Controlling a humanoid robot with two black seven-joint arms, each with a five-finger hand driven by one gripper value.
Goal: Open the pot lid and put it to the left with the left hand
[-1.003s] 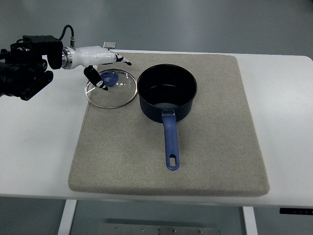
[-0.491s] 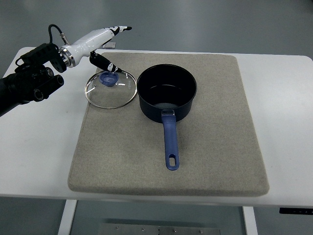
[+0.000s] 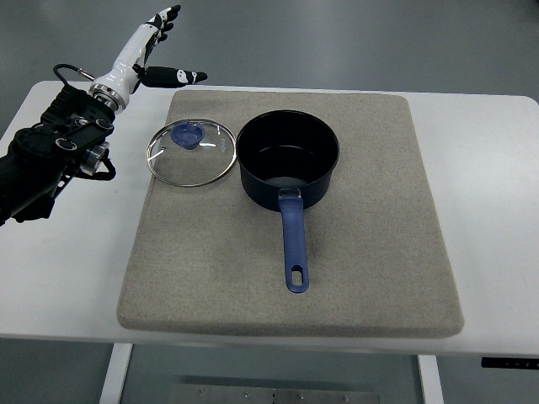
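The robot's left arm (image 3: 50, 160) is a bulky black forearm built from blocky, angular housings, with several small round silver fasteners showing on its upper faces. A thin black cable (image 3: 72, 71) loops out near the wrist and curves back into the casing. At the wrist a short silver metal collar (image 3: 103, 89) joins the black forearm to the left hand (image 3: 141, 52), whose shell is glossy white and slender. The fingers (image 3: 175, 77) are largely black, broken by white patches, and end in black tips. No markings or lettering can be made out.
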